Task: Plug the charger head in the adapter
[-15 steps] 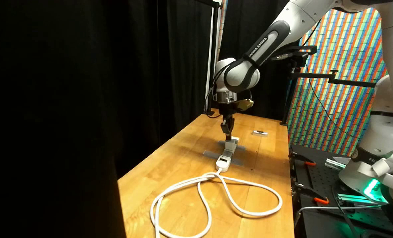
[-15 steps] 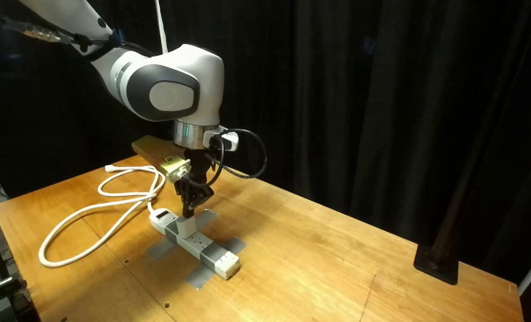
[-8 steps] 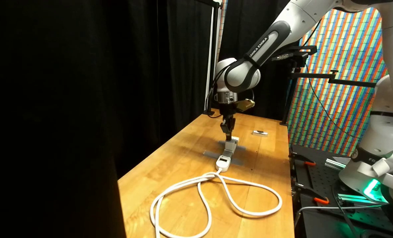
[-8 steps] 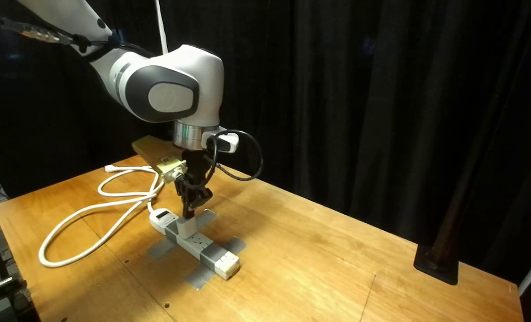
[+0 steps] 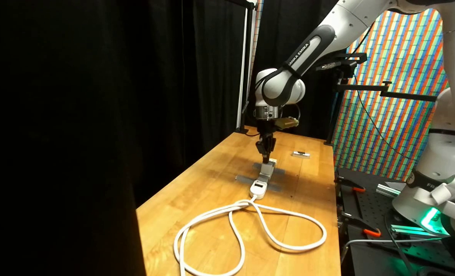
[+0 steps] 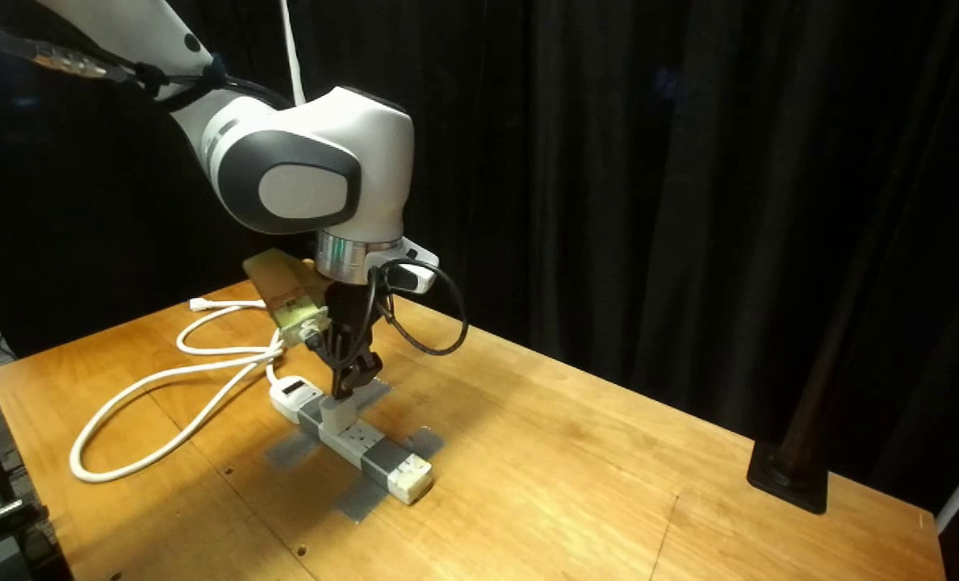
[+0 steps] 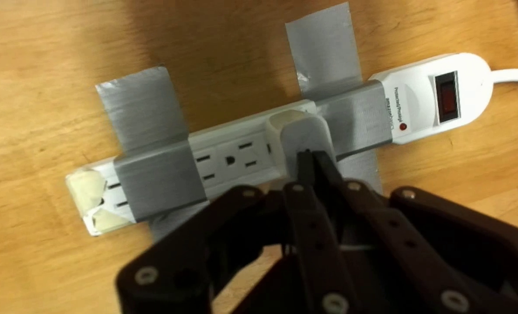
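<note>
White and blocky, the charger head (image 7: pixel 305 131) is sitting straight below the tips of the jaws, standing upright on the adapter (image 7: pixel 237 149). Coming down from above in both exterior views, the gripper (image 7: pixel 315 165) is keeping to one edge of the block's top face in the wrist view. Its jaws are standing clenched, the fingers (image 7: pixel 305 168) meeting side by side, so the block is lying under them rather than between them. Whether the tips are touching it I cannot tell, and the prongs are being hidden.

To the left of the jaws in the wrist view, sockets (image 7: pixel 229 160) are showing, then a band of grey tape (image 7: pixel 158 183) is crossing the strip, and pale yellow patches (image 7: pixel 86 189) are covering part of that end. To the right, another tape band (image 7: pixel 357 115) is running close beside the jaws, with a switch (image 7: pixel 448 98) farther along and the cable (image 7: pixel 516 75) leading off.

Well apart from the jaws, the cable is looping across the wooden table (image 5: pixel 212 180) in both exterior views.
</note>
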Motion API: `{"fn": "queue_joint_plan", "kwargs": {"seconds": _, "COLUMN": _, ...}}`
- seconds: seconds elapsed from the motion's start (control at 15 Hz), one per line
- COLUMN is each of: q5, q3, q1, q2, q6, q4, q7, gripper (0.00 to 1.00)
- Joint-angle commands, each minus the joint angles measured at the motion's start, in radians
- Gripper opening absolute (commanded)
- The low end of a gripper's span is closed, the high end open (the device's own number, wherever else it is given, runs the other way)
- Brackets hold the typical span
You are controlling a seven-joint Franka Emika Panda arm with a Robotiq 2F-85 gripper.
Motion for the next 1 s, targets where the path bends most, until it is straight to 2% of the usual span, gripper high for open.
{"fn": "queue_joint_plan", "kwargs": {"seconds": 0.0, "q5": 0.055, "q3": 0.028, "q1": -0.020, "q2": 0.056, "q6": 0.033, "q4": -0.042, "q7": -0.029, "gripper": 0.07}}
{"fn": "queue_joint_plan", "kwargs": {"seconds": 0.07, "q5": 0.059, "q3": 0.030, "q1": -0.022, "q2": 0.048, "q6": 0.026, "q4": -0.044, "q7": -0.043, "gripper": 0.08}}
{"fn": "queue_joint_plan", "kwargs": {"seconds": 0.13, "q5": 0.053, "q3": 0.030, "q1": -0.021, "q2": 0.032, "q6": 0.004, "q4": -0.047, "q7": -0.047, "gripper": 0.33}}
{"fn": "queue_joint_plan", "kwargs": {"seconds": 0.27, "q5": 0.018, "q3": 0.023, "q1": -0.011, "q2": -0.014, "q6": -0.026, "q4": -0.065, "q7": -0.052, "gripper": 0.36}}
{"fn": "queue_joint_plan", "kwargs": {"seconds": 0.8, "q5": -0.145, "q3": 0.008, "q1": 0.024, "q2": -0.268, "q6": -0.280, "q4": -0.202, "q7": -0.023, "gripper": 0.98}}
{"fn": "queue_joint_plan", "kwargs": {"seconds": 0.93, "q5": -0.163, "q3": 0.008, "q1": 0.024, "q2": -0.348, "q6": -0.333, "q4": -0.232, "q7": -0.019, "gripper": 1.00}}
